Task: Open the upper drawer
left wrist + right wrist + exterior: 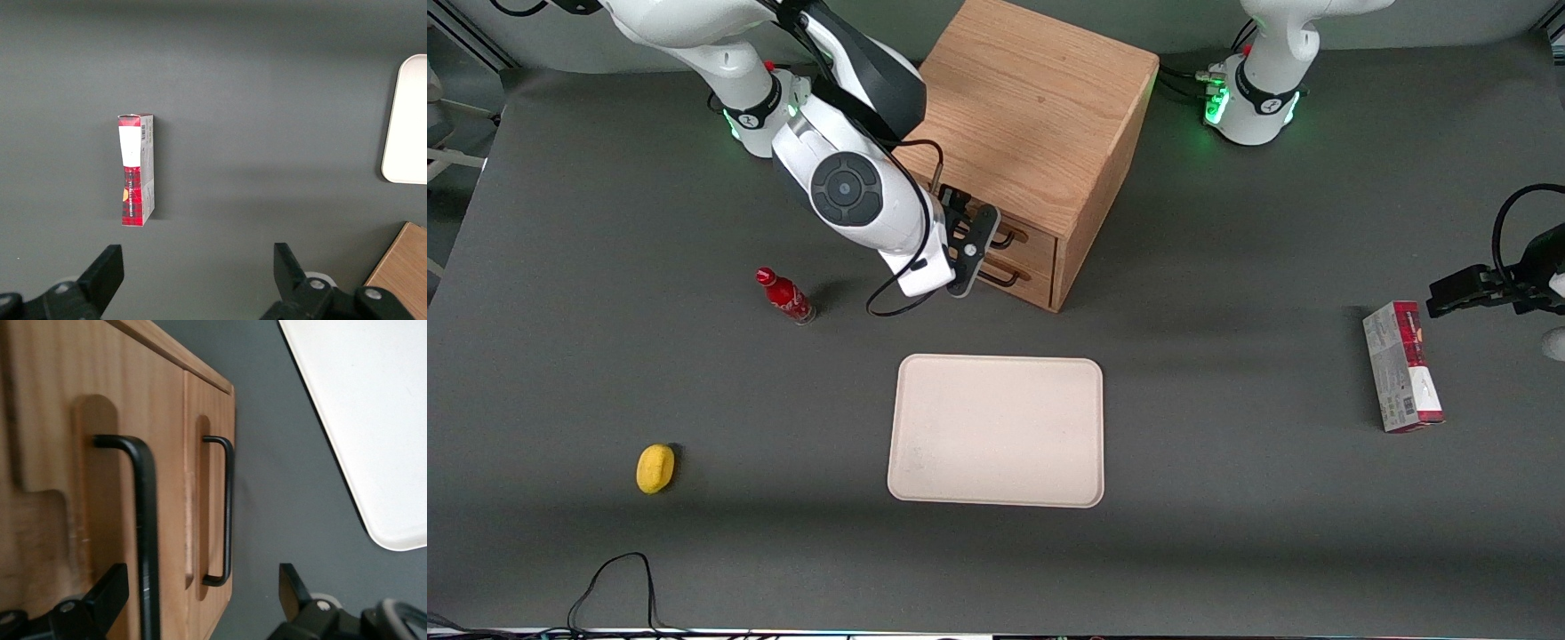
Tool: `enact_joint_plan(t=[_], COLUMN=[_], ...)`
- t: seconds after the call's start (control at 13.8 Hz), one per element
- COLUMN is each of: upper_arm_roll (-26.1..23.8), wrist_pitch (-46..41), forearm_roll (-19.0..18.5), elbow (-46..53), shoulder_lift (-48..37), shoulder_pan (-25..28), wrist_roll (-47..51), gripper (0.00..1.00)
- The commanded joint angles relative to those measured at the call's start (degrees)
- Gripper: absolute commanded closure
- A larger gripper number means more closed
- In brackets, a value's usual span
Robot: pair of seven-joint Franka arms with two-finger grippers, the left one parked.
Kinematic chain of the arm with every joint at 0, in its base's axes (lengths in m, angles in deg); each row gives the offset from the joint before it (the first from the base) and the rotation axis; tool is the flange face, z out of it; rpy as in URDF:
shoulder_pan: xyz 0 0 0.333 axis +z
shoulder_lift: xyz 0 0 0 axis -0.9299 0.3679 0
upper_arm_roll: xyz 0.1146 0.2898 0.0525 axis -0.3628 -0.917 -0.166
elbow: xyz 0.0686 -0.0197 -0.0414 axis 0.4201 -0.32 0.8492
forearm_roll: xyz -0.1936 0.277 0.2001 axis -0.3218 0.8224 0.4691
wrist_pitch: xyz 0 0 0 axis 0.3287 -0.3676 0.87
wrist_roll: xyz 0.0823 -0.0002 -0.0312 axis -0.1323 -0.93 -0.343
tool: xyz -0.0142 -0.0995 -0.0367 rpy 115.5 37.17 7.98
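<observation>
The oak cabinet (1032, 116) stands at the back of the table, both drawer fronts flush with it. The upper drawer (1039, 236) has a light wood front and a long black wire handle (145, 520). The identical lower drawer (1033, 283) sits beneath it, with its own handle (228, 513). My right gripper (967, 233) is right in front of the drawer fronts, at handle height. In the right wrist view the gripper (200, 600) is open wide. The upper handle passes between the fingers, close to one finger (110, 590) and not touching either.
A cream tray (996, 431) lies on the grey table, nearer the front camera than the cabinet; it also shows in the right wrist view (373, 420). A small red bottle (784, 296) and a yellow object (655, 468) lie toward the working arm's end. A red box (1400, 366) lies toward the parked arm's end.
</observation>
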Motion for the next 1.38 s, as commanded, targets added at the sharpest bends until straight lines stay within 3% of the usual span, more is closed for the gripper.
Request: enact_joint_plan(t=[0.0, 0.29, 0.65, 0.94, 1.16, 1.3], upper_arm_roll=[-0.16, 2.64, 10.20, 12.49, 12.32, 12.58], wrist_pitch=[2.23, 2.50, 2.24, 1.97, 1.88, 0.32], forearm_roll=[-1.66, -3.50, -4.64, -5.43, -14.46, -15.11], elbow=[-0.31, 2.24, 10.66, 13.67, 14.63, 19.09], shoulder_lift=[0.97, 1.59, 6.41, 7.74, 6.52, 6.43], shoulder_pan=[-0.46, -0.55, -0.64, -0.64, -0.55, -0.64], wrist_roll=[-1.78, -6.86, -15.92, -16.90, -16.12, -16.55], gripper=[0.00, 0.00, 0.00, 0.00, 0.00, 0.00])
